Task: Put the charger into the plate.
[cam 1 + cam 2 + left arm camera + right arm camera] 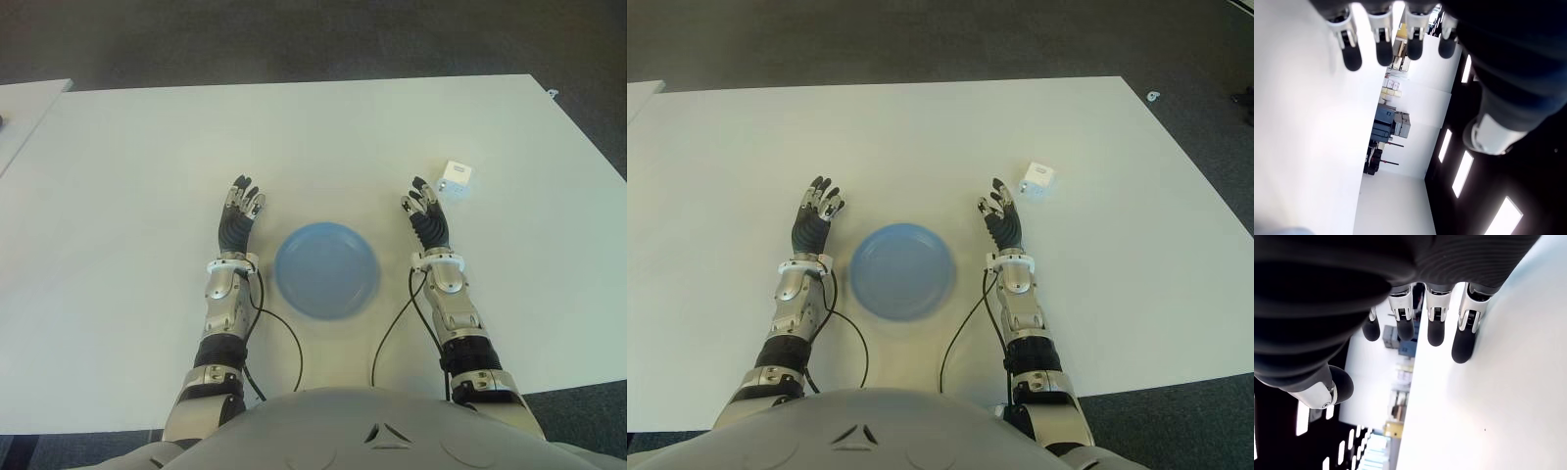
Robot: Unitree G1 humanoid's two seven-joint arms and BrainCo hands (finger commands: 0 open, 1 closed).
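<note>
White worktop: charger lies just beyond the right robot hand, both it and the left robot hand open and empty beside the blue plate; risk: fingertips nudging the small cube away.

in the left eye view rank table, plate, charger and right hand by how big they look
1. table
2. plate
3. right hand, open
4. charger

You see a white charger, a plain blue plate, a white surface, and black-fingered silver robot hands.
</note>
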